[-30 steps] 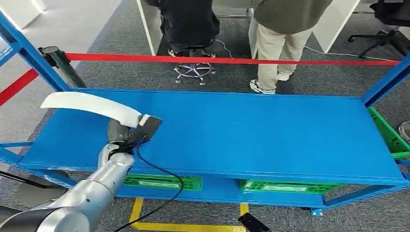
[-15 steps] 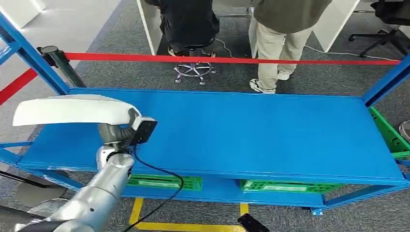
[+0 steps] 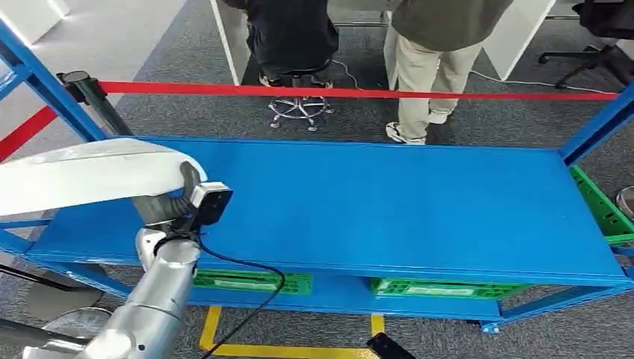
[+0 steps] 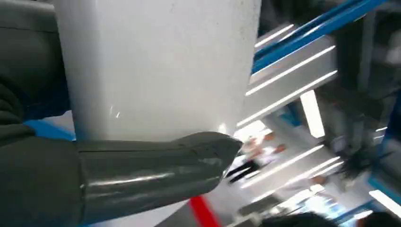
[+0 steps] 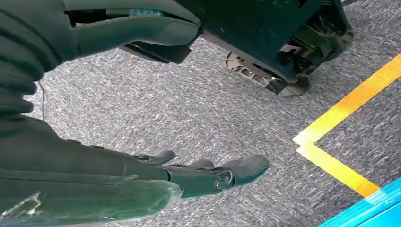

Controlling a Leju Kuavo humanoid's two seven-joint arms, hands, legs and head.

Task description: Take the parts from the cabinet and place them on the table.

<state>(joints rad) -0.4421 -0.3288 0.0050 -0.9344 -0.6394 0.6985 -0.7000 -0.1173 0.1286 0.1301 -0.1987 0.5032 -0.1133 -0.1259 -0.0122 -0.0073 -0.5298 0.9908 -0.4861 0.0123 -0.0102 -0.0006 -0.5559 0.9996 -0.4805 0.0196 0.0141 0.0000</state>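
White, smooth and curved, a long panel (image 3: 90, 176) is gripped at one end by the robot's left hand (image 3: 168, 203) above the blue shelf (image 3: 389, 202), probably light, stiff plastic that would lever and slip unless held nearer its middle, while the right hand (image 5: 189, 172) hangs empty, fingers loosely spread.

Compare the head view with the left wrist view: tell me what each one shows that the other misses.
Head view alone: the blue shelf, the green crates underneath, and people standing beyond.
Left wrist view alone: the thick grey thumb pressed against the part, close up.
Both: the white curved part held by the left hand.
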